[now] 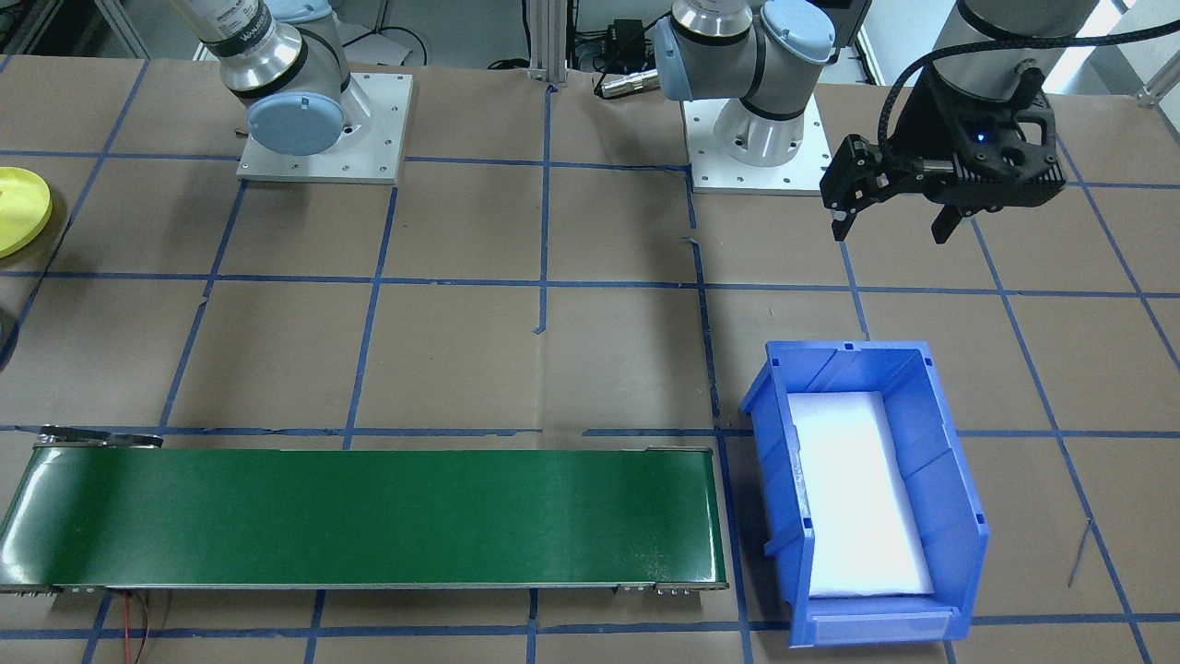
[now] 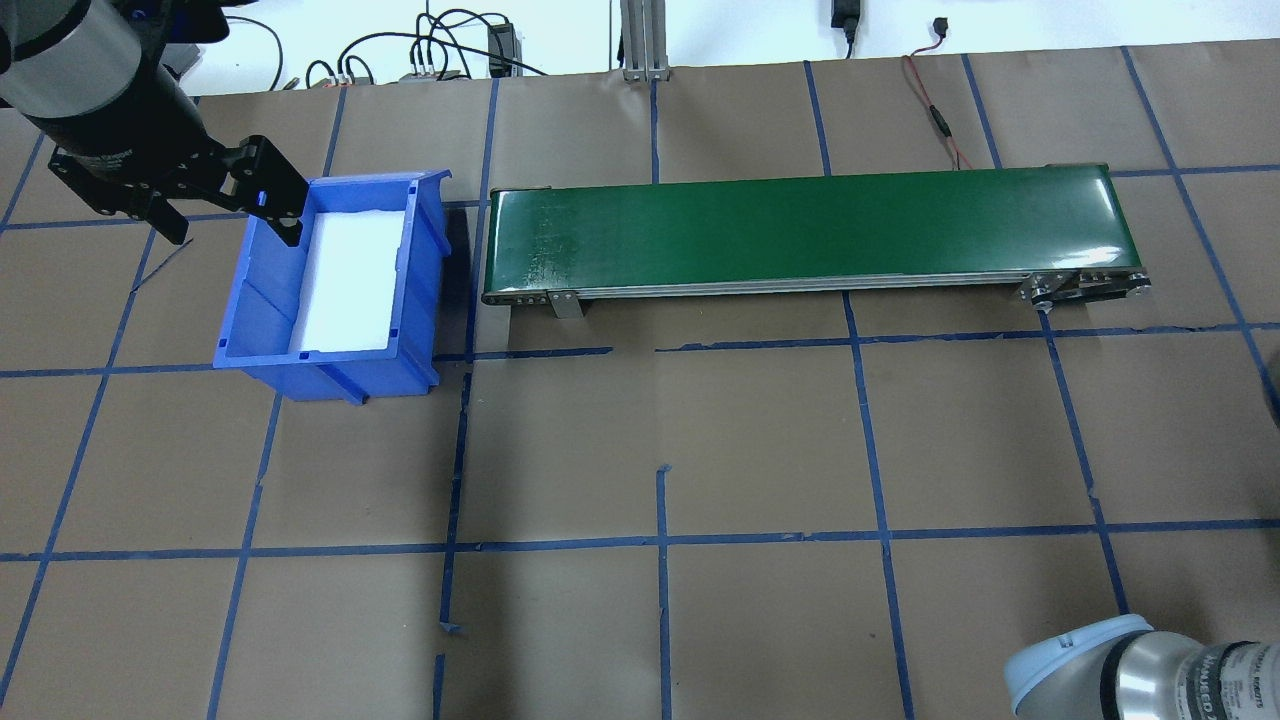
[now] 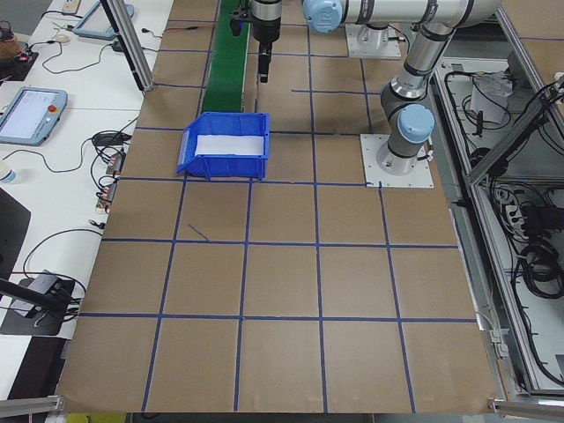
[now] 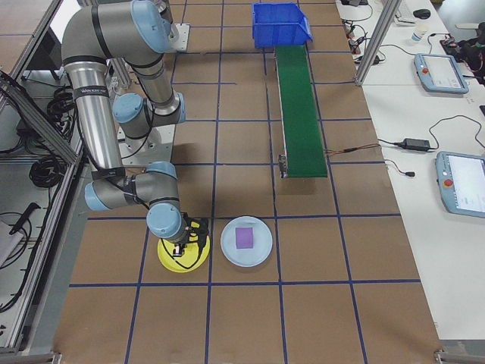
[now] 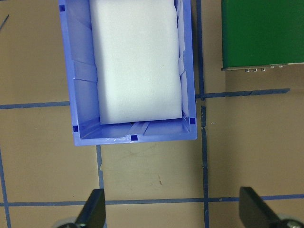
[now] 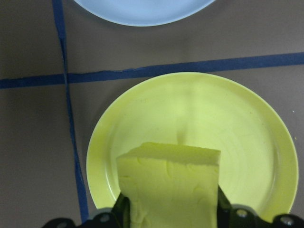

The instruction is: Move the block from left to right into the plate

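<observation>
Block [image 6: 168, 187] status: yellow-green foam, clamped between the right gripper [image 6: 170, 213] fingers, sitting directly above the yellow plate [image 6: 247, 128] in the right wrist view. We can't tell whether its bottom face touches the plate or hangs just over it. In the exterior right view we see the right gripper [image 4: 183, 244] pointing down over the yellow plate [image 4: 170, 258], which lies on the counter [image 4: 242, 182] close to the near arm's base. Just beside that plate, apart from it, sits a pale blue plate [image 4: 246, 241] with a purple cube [image 4: 244, 237] at its middle. A strip of blue tape [image 6: 190, 69] runs between the two plates. In the overhead view we see the left gripper [image 1: 890, 221] hovering above bare counter beside the blue bin [image 1: 867, 489], fingers spread wide and nothing between them. Left wrist view confirms both fingertips [image 5: 92, 211] well apart, bin [image 5: 76, 80] below with a white foam pad [image 5: 137, 61] covering its floor. Green conveyor belt [image 2: 810, 230] lies lengthwise next to the bin, nothing on it. Only the edge of the yellow plate [image 1: 18, 210] shows in the front-facing view.
</observation>
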